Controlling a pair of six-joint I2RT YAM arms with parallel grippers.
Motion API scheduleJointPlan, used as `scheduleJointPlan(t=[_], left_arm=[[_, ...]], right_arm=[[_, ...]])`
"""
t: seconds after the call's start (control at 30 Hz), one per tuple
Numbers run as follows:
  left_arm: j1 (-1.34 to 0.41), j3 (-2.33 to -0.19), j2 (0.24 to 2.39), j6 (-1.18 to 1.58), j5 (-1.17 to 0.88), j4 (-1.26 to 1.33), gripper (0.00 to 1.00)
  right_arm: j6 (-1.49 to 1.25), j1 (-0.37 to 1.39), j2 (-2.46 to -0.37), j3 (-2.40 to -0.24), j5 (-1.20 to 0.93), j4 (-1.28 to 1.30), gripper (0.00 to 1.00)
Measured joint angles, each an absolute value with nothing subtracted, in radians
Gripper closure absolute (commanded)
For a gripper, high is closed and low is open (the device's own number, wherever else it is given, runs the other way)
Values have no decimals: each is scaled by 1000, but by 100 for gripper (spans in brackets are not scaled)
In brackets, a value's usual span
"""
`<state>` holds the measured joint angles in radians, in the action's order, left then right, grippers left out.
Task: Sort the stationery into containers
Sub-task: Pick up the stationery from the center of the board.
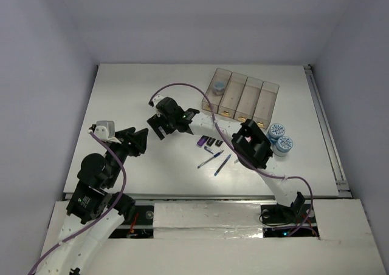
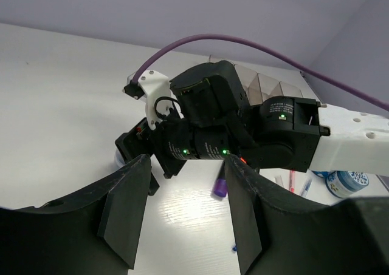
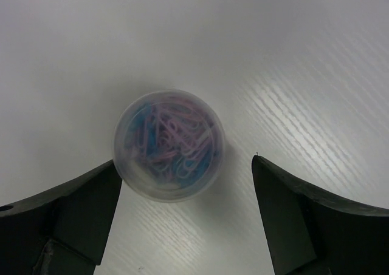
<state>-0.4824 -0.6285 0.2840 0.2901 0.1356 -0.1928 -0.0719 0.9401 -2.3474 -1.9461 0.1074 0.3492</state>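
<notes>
Tub: a clear round tub [image 3: 169, 144] of pink and blue clips stands upright on the table [image 1: 121, 93], left of centre and well apart from the bins [image 1: 250, 98] at the far right.
Right gripper: the right gripper [image 3: 185, 161] is spread wide above the tub and holds nothing. The tub lies off centre between the fingers. It is right against the finger on the left of the wrist view, though contact cannot be told, with a clear gap to the other.
Left gripper: the left gripper [image 2: 187, 159] is open and empty, hanging near the right wrist. Keep it out of the carry path.
Step in hand: judged to be the pick of this tub, with the grasp not yet made.
Centring: shift toward the tub before you close, or the nearer finger is likely to shove or tip it.
Height: not readable from these views. Bring the pads onto the side wall, not the top edge.
Grip: close gently, as the smooth plastic will probably slip or flex.
Destination: the leftmost bin already holds a second tub [image 1: 217, 87], so that bin is the likely match. Two spare tubs [image 1: 276, 131] wait right of the bins.
Route: lift clear first, though the pens [image 1: 210, 160] and markers [image 1: 210, 142] lie off to the side.
</notes>
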Motion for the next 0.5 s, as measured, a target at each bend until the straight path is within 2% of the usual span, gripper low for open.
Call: scheduleJointPlan(t=[0.2, 0.23, 0.27, 0.33, 0.4, 0.5], left_arm=[[-482, -628, 284, 290, 134, -192, 52], [-482, -628, 284, 290, 134, -193, 52], [-482, -628, 284, 290, 134, -193, 52], [-482, -628, 284, 290, 133, -192, 52], [-482, -628, 284, 290, 132, -192, 52], [-482, -628, 284, 290, 131, -193, 52]], right_arm=[[-68, 937, -2388, -2015, 136, 354, 17], [-68, 937, -2390, -2019, 136, 353, 21], [-68, 937, -2391, -2021, 136, 353, 29], [-72, 937, -2391, -2021, 136, 352, 35], [-72, 937, -2391, -2021, 144, 350, 49], [-78, 937, -2390, -2014, 166, 333, 55]])
